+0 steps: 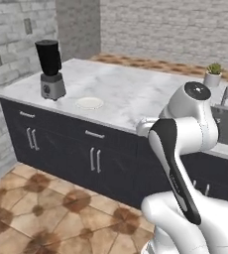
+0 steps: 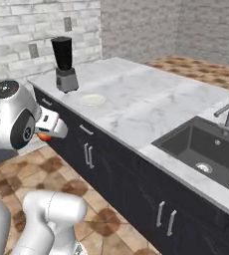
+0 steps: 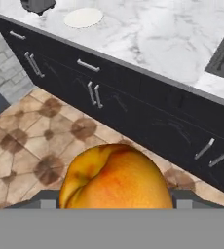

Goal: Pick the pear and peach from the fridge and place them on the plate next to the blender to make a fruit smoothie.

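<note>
An orange-red peach (image 3: 116,175) sits between my gripper's (image 3: 115,198) two dark tips in the hand view, and the gripper is shut on it. From the right base view the gripper (image 2: 48,133) hangs in front of the dark cabinets, below counter height, with a sliver of the peach (image 2: 44,137) under it. The white plate (image 1: 89,102) (image 2: 92,99) (image 3: 83,17) lies bare on the marble counter, just right of the black blender (image 1: 50,69) (image 2: 64,64). The pear and the fridge are out of view.
Dark cabinet fronts with metal handles (image 3: 92,92) run under the counter (image 2: 151,99). A black sink (image 2: 206,144) with a faucet (image 2: 226,113) lies to the right, a potted plant (image 1: 213,74) at the back. Brown tile floor (image 3: 31,146) spreads below.
</note>
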Robot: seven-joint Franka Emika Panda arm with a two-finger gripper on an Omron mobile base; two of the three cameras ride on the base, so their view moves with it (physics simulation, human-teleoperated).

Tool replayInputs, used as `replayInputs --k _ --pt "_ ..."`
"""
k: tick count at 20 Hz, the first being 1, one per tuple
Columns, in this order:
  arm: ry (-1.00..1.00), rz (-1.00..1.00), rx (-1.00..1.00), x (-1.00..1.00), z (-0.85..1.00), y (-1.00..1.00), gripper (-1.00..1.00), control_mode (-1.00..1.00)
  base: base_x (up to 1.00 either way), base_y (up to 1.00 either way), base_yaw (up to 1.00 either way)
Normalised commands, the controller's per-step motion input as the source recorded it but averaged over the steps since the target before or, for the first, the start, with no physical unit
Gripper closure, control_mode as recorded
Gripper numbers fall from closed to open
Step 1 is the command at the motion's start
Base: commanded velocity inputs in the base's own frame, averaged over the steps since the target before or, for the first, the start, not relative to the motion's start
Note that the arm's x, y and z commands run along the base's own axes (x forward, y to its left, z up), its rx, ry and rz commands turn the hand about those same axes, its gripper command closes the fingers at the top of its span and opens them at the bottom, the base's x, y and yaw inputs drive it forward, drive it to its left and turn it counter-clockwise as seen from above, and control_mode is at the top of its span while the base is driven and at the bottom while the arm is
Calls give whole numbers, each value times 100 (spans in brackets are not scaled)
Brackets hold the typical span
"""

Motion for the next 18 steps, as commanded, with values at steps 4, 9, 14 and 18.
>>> replayInputs --k 4,9,14,18 --pt "0 0 0 0 0 0 100 100 100 100 -29" --pt "0 0 0 0 0 0 100 100 100 100 -39" --pt "0 0 0 0 0 0 100 100 91 100 -50" --pt "0 0 0 0 0 0 100 100 76 100 -50"
